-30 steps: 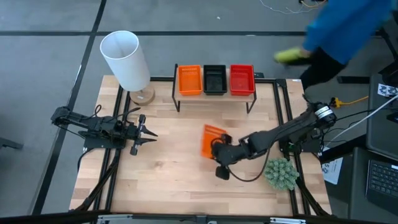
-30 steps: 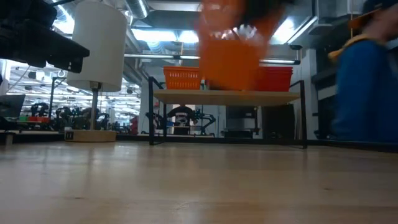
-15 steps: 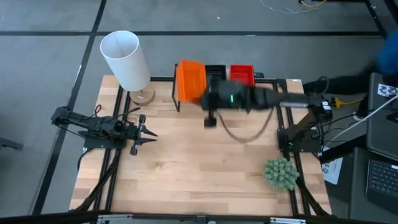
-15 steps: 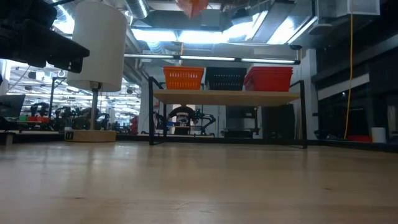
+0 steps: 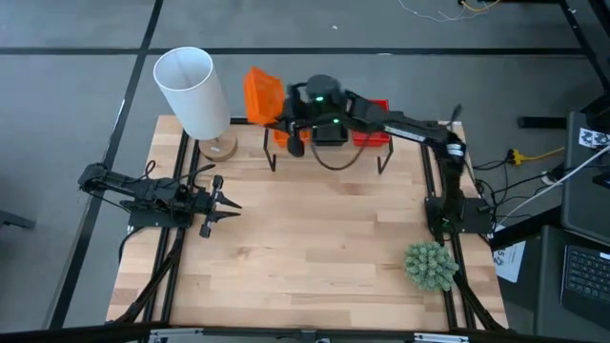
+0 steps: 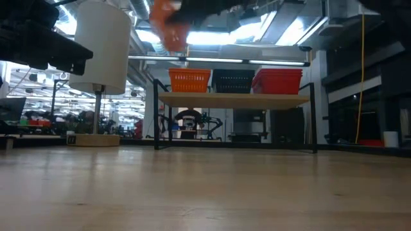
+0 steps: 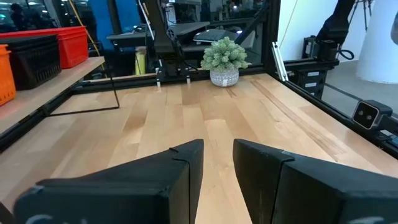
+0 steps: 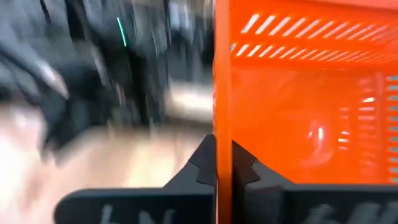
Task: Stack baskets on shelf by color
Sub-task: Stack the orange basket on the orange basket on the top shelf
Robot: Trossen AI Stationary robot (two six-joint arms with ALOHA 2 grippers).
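Note:
My right gripper [image 5: 284,112] reaches over the shelf's left end and is shut on an orange basket [image 5: 259,95], which is carried high in the air [image 6: 167,25] between the shelf and the white lamp. On the shelf [image 6: 234,99] an orange basket [image 6: 189,80], a black one [image 6: 232,81] and a red one [image 6: 277,81] rest on their bottoms in a row. In the high view the arm hides most of them; part of the red basket [image 5: 378,107] shows. My left gripper [image 5: 232,203] waits open, low over the table's left side. My right gripper pinches one side wall of the orange basket [image 8: 222,134] between its two fingers [image 8: 205,165], one finger inside the basket and one outside. The basket is lifted clear of table and shelf and is turned on edge, not level.
A white lamp shade [image 5: 193,90] on a wooden base [image 5: 220,148] stands at the table's far left corner, close beside the carried basket. A small green plant [image 5: 431,265] sits near the right edge. Bare wooden tabletop [image 5: 315,238] lies between the arms.
My right gripper, shut on the orange basket, has risen from the middle of the table, swung to the far edge over the shelf, then moved left past the shelf's left end. A person in blue at the far right has gone from view.

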